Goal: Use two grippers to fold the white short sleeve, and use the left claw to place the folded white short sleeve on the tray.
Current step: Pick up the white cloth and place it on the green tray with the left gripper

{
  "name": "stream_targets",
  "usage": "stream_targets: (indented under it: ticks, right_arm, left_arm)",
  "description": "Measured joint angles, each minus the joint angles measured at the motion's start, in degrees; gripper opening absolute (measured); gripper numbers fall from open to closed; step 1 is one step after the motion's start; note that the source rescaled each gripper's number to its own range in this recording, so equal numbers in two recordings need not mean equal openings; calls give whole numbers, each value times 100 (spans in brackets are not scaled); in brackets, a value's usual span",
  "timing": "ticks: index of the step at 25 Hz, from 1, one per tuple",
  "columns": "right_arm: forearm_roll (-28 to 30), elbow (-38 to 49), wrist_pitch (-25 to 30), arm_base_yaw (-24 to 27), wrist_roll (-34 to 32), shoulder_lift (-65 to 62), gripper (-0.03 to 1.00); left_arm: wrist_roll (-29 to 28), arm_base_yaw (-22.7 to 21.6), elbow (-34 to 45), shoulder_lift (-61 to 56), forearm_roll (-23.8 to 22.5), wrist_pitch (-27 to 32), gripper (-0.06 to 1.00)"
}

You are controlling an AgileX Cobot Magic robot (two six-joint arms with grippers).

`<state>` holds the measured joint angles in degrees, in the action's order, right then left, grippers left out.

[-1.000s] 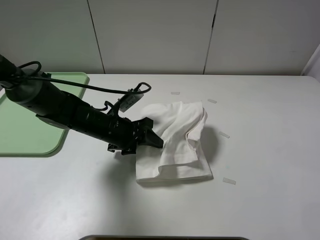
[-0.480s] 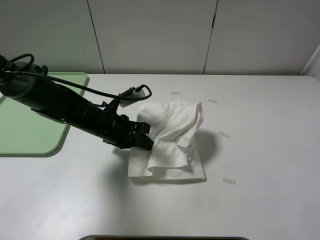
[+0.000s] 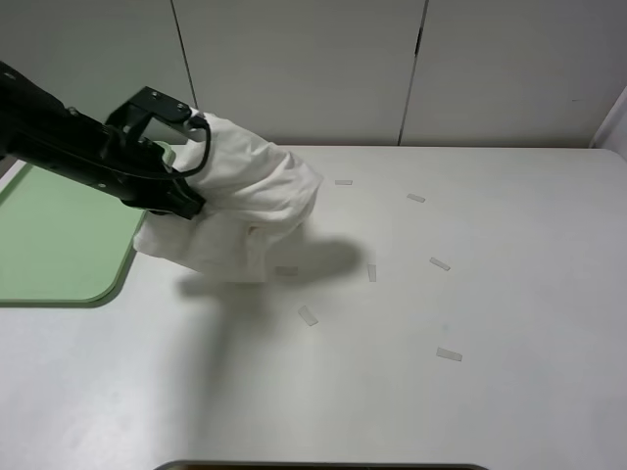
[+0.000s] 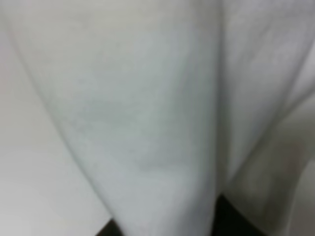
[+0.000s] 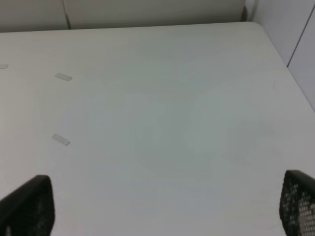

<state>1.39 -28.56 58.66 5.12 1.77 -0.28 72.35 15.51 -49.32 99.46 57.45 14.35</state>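
Exterior high: tape strips [image 3: 308, 315] beside white short sleeve [image 3: 245, 211]

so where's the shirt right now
In the high view the shirt hangs bunched from the left gripper, left of centre, beside the green tray's right edge.

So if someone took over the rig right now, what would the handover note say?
Left gripper: shut on the shirt, which hangs bunched from it, near the tray's right edge.
Right gripper: jaws wide open, empty, over bare table, off the high view.
Done: shirt folded and picked up.
Left: carry it over the tray, lower, release.
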Motion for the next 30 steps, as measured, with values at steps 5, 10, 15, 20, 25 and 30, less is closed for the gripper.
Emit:
stream_targets:
  ticks: [5, 10, 15, 20, 25, 30]
  right_arm:
    - [0, 0, 0, 0, 0, 0, 100]
    - [0, 0, 0, 0, 0, 0, 100]
    - [0, 0, 0, 0, 0, 0, 100]
    - [0, 0, 0, 0, 0, 0, 100]
    - [0, 0, 0, 0, 0, 0, 100]
    - [0, 0, 0, 0, 0, 0, 100]
  left_arm:
    - [-173, -831, -5, -373, -1384, -136, 15]
    - [-415, -1405, -5, -378, -1953, -48, 15]
    - [-766, -2262, -5, -378, -2070, 80, 15]
    - [-1582, -3100, -5, -378, -2070, 272, 15]
    - [-1860, -3552, -5, -378, -2085, 340, 15]
    - [-1892, -3859, -23, -207, -2085, 618, 15]
